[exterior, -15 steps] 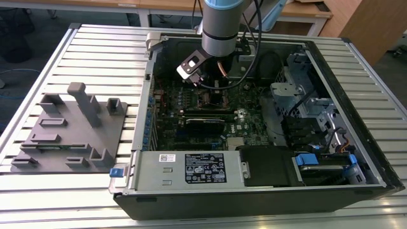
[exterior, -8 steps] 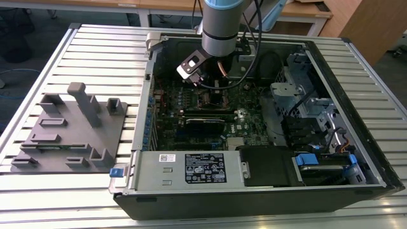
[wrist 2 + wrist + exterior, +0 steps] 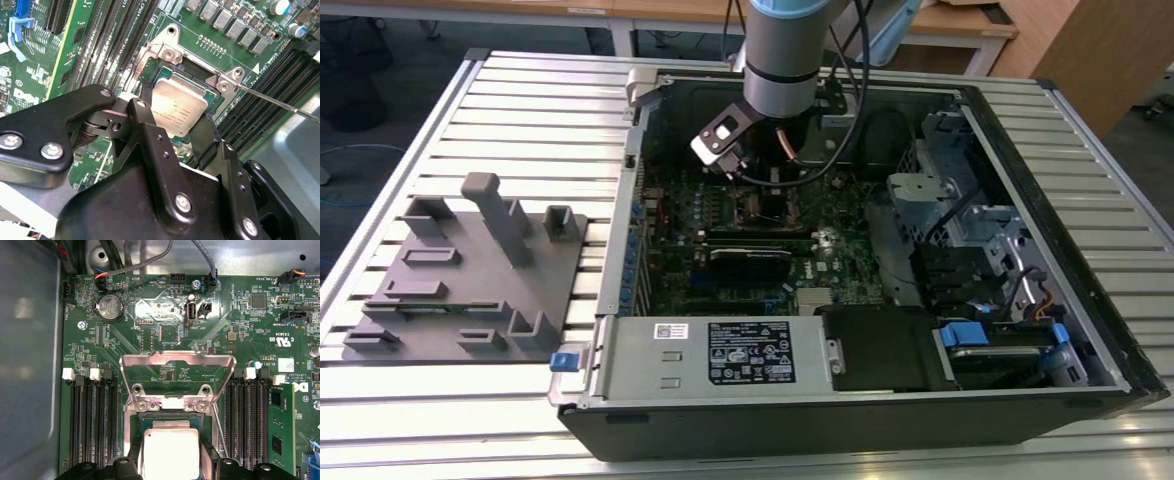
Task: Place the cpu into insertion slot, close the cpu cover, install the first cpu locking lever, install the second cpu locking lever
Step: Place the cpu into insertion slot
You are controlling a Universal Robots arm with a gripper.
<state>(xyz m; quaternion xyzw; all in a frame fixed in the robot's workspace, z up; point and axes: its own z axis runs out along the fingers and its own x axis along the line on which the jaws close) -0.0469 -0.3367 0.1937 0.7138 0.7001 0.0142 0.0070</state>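
The cpu (image 3: 178,111) (image 3: 170,450), a pale silver square chip, lies level in the insertion slot (image 3: 134,421) on the green motherboard. My gripper (image 3: 177,125) (image 3: 170,467) (image 3: 767,185) hangs straight over it inside the open computer case. Its black fingers (image 3: 144,117) press against two opposite edges of the chip, shut on it. The cpu cover (image 3: 177,360), a dull metal frame with a square cut-out, stands flipped up behind the socket on its hinge. A thin locking lever (image 3: 280,102) (image 3: 218,426) sticks out free beside the socket.
Long black memory slots (image 3: 92,425) (image 3: 247,422) flank the socket on both sides. The case wall (image 3: 1067,200) and drive cages surround the board, with a labelled power supply box (image 3: 720,352) at the front. A grey fixture plate (image 3: 454,290) lies on the slatted table at the exterior view's left.
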